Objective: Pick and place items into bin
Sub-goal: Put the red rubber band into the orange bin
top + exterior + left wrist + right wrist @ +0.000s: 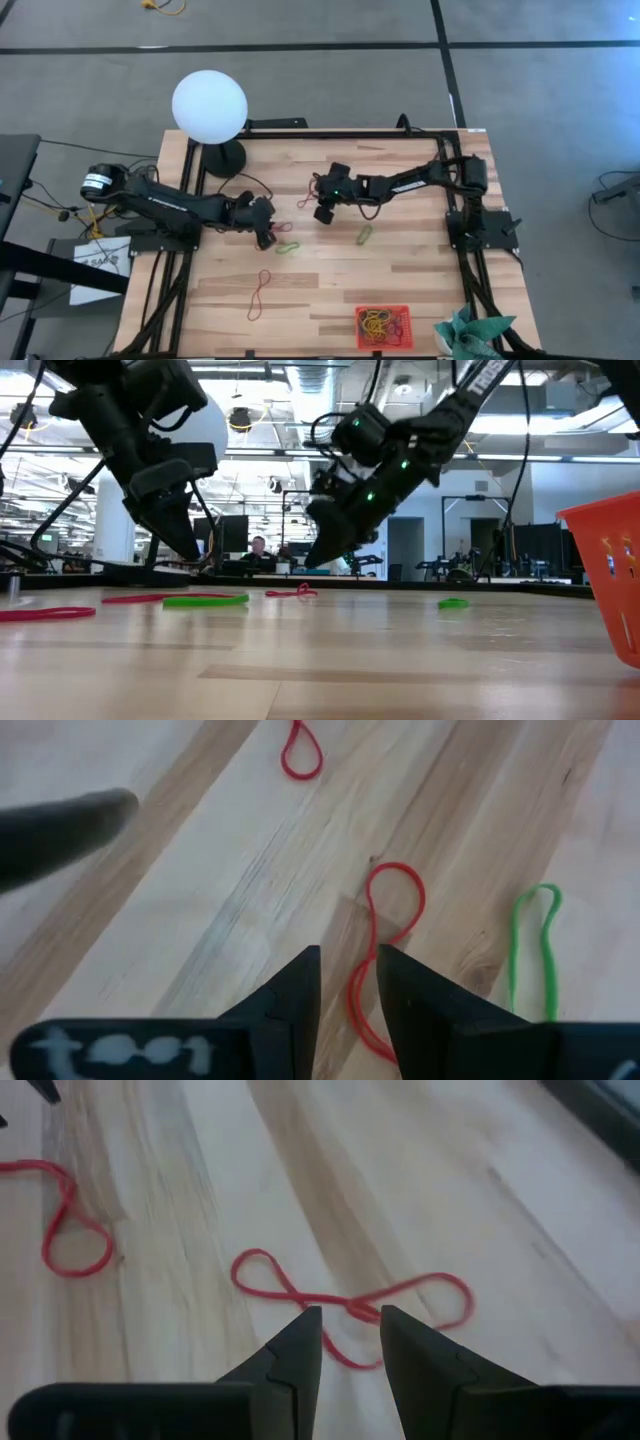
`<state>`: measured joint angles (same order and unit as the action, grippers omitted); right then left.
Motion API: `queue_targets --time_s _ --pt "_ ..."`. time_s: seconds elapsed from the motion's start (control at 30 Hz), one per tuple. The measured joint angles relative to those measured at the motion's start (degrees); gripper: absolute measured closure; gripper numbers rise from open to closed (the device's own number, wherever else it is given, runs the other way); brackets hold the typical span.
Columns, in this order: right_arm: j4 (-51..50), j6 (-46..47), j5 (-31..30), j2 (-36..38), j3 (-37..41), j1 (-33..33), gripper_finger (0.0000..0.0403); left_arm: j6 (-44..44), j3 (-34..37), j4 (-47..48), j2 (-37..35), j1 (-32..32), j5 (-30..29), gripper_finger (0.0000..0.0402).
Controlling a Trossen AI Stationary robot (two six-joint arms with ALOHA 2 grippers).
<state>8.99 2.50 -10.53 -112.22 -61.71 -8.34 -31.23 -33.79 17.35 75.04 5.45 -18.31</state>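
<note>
I am working over a pale wooden tabletop set on a grey floor, with a white globe lamp at its far left corner and an open hall of desks behind it. Loose rubber bands are lying about: a red one near the front, a green one by my left gripper, another green one to the right. My right gripper is hovering over a twisted red band. Both grippers are standing slightly parted, holding nothing. The red-orange bin is sitting at the front edge, already holding bands.
</note>
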Motion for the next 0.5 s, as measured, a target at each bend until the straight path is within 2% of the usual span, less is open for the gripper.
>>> queue_targets --time_s 0.17,0.37,0.5 --pt "3.1 0.0 0.0 -3.6 0.0 -0.2 0.0305 -0.1 0.1 0.1 0.0 1.0 -2.0 0.0310" --pt "4.2 0.0 -1.8 -3.3 0.0 -0.6 0.0305 -0.1 0.1 0.0 0.0 1.1 -2.0 0.0310" --pt "5.1 1.8 3.8 -3.3 -0.3 -1.5 0.0305 -0.1 0.1 -0.1 0.0 1.1 -2.0 0.0310"
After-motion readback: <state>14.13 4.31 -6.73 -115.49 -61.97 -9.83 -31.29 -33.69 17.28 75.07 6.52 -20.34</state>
